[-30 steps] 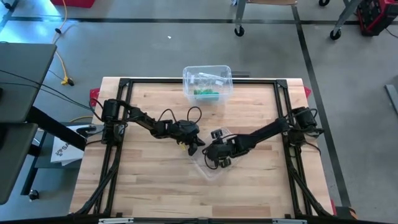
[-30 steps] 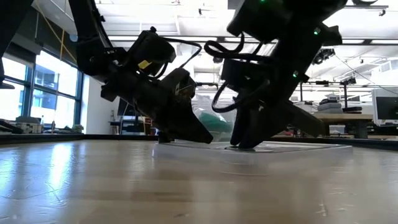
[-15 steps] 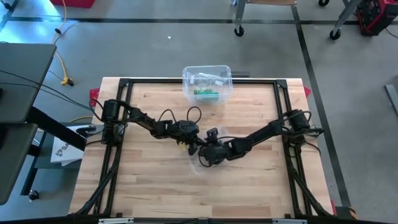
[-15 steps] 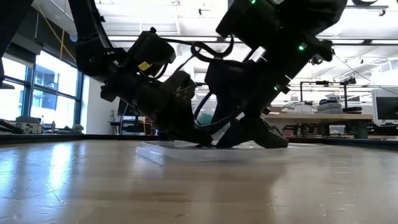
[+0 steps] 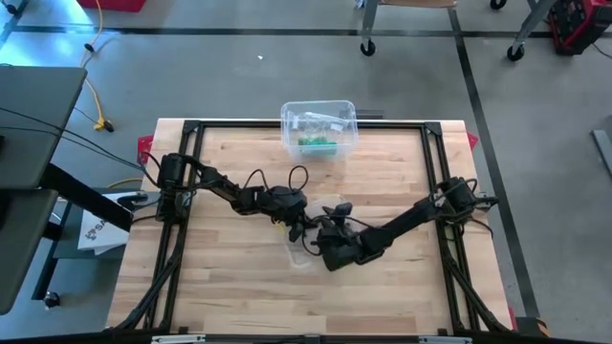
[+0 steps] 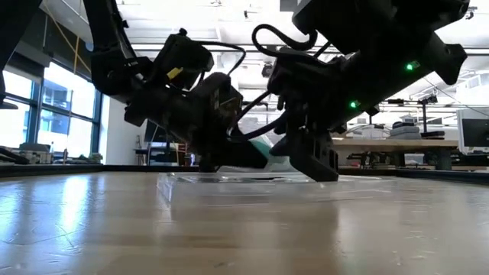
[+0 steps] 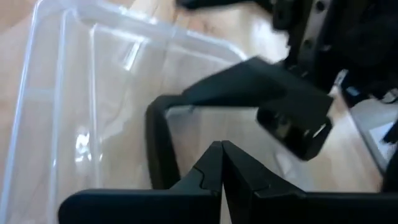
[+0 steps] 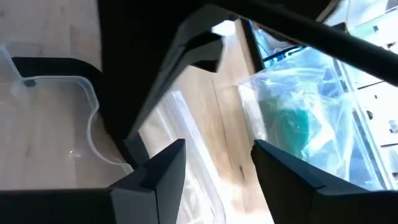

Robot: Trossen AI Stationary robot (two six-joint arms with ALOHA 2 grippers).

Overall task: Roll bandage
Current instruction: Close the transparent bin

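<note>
A clear plastic lid lies flat on the table's middle; it also shows in the low view. My left gripper is shut with its tips down on the lid. My right gripper is open right beside it, over the lid, whose rim shows past its fingers. A green bandage roll lies inside a clear bin at the table's far edge; it also shows in the right wrist view. My left gripper's shut fingertips come down slanting from the table's left onto the lid's flat face. Nothing shows between them. The lid lies flat on the table. My right gripper has one finger down at the lid's top; whether it touches I cannot tell.
The clear bin at the far edge also holds white packets. Black frame rails run along the table's sides. Bare wood lies toward the near edge.
My right gripper has risen and turned, its fingers going a little toward the table's far edge, and its arm has swung nearer. The lid has slid along the table toward the left, staying flat. My left gripper has stayed on it.
</note>
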